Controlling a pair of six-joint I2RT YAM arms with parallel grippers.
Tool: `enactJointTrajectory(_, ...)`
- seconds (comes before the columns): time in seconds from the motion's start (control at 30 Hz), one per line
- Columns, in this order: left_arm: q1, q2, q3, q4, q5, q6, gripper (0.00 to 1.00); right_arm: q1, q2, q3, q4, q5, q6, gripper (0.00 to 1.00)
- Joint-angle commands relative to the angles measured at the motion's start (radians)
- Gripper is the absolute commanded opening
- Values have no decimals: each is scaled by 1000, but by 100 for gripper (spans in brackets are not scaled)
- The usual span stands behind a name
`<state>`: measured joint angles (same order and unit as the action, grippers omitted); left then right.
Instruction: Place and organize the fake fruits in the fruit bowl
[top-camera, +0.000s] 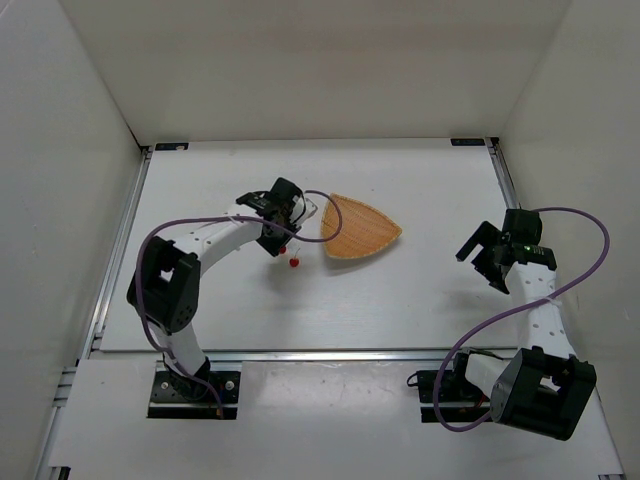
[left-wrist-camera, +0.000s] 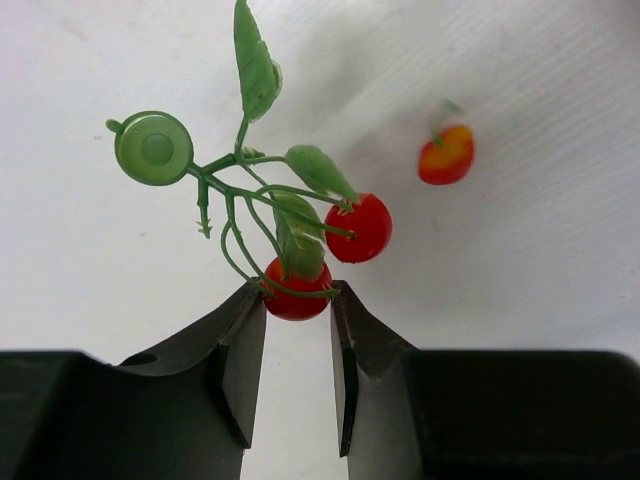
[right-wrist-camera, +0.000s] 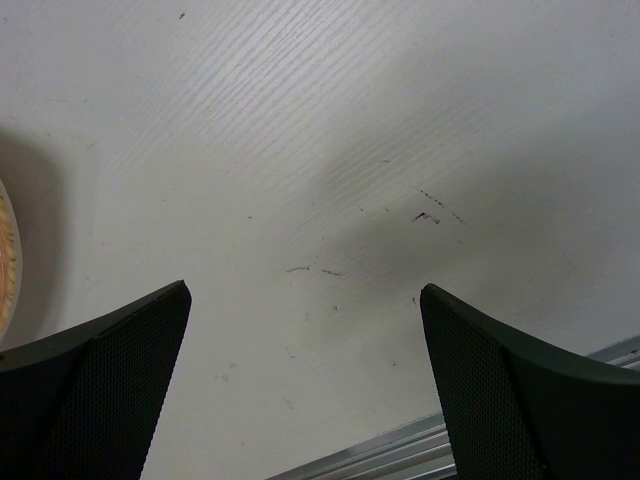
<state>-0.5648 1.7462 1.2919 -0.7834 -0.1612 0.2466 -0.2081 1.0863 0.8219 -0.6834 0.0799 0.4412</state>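
Left pincer (left-wrist-camera: 298, 292) is shown clenched on the fake fruits (left-wrist-camera: 358, 228): in the left wrist view its two dark fingers (left-wrist-camera: 240, 345) are set only narrowly apart, and the lower red ball of the cluster is gripped between their tips. Beyond the tips, the second red ball, the thin green stems and the leaves are spread out ahead of the pincer. A round green disc (left-wrist-camera: 153, 148) is seen at the far end of the main stem, up and to the left. Farther off, a loose orange-red fruit (left-wrist-camera: 446, 155) is seen lying alone on the white worktop (top-camera: 400, 300), apart from the cluster.

In the top view, the left pincer and its cluster are located just left of the fruit bowl (top-camera: 360, 232), not over it. No fruit is seen in the bowl.

The right pincer (right-wrist-camera: 305, 290) is held spread wide and nothing is gripped. It is positioned over bare worktop, well to the right of the bowl. Only a sliver of the bowl's rim is visible at the left edge of its wrist view.
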Motion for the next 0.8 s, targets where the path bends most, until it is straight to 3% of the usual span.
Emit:
enactJointTrajectory(0.0,5,-16,134,-5,-99,-3,23,3,-6,33,-8,3,-12,100)
enactJointTrajectory(0.33,-96,209,542,-5,-14,-3,23,3,-15,13,-8,-17,-12,100)
enactJointTrajectory(0.6,-168,345,676,-5,45,8,33,12,-25,-17,-8,-35,-12,100)
enactJointTrajectory(0.73,-211,380,708,-14,-6,26,44,62,-25,-17,10,-72,-12,100)
enactJointTrajectory(0.77,-211,380,708,-14,-18,17,60,85,-25,-7,19,-72,-12,100)
